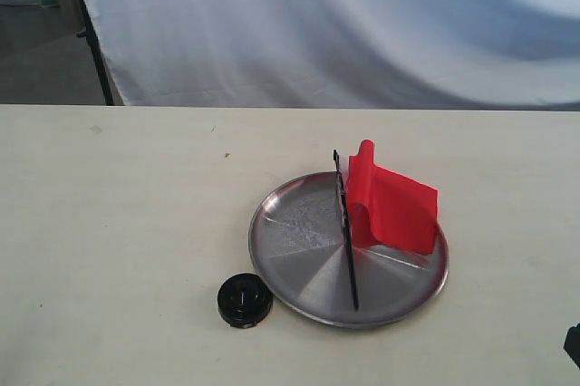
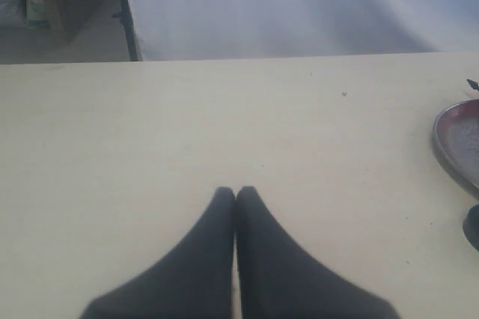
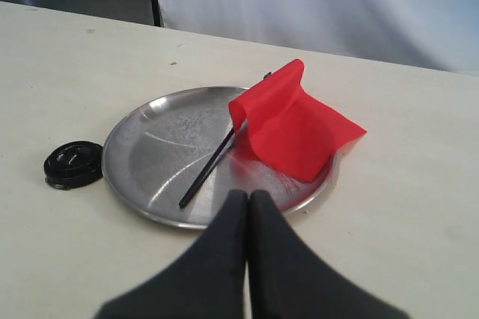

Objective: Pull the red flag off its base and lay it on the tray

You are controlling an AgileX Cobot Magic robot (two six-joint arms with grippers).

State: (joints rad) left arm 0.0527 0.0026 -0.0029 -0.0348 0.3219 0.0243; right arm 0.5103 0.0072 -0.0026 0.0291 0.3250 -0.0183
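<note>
We see a broad pale table filling most of the exterior view, and behind it hangs a white sheet in soft folds. On the table, right of the middle, sits the round silver tray, its floor marked with faint lines running out from the centre. The red flag lies on that tray, off its base. Its cloth stands in crumpled folds over the right half of the dish, and its thin black pole runs across the tray floor from the far rim towards the near rim. The far end pokes up past the far rim. The small black base rests on the table by itself, just beside the tray's near left rim. We cannot tell whether the two touch. Its centre hole faces up with nothing in it. The right wrist view shows the same layout, with the tray, the flag and the base all ahead of the right gripper. That gripper's two dark fingers are pressed together with nothing between them, the tips showing in front of the tray's near edge. The left gripper likewise has its fingers pressed together and holds nothing. It sits over bare table, with only parts of the tray, the base and the pole's tip showing at the side of its view.
</note>
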